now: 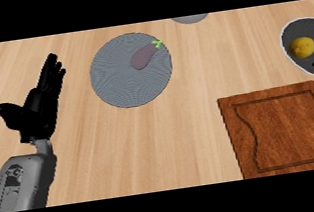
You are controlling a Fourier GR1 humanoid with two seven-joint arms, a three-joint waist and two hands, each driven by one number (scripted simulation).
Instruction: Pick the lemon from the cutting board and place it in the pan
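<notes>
Eggplant on grey plate

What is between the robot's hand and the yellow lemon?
In the head view, a grey plate holding a purple eggplant lies between the left hand and the lemon, which sits in the pan.

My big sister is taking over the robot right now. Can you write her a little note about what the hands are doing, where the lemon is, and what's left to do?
Left hand: open, fingers up, resting over the counter at the view's left, holding nothing.
Right hand: just a fingertip in view, over the pan.
Lemon: lying in the pan at the right edge.
Cutting board: nothing on it, lower right.
Nearby: a grey plate with a small eggplant on it, not part of the job.
Done: the lemon is off the board and in the pan.
Left: nothing that I can see, though most of the right hand is out of view.
</notes>
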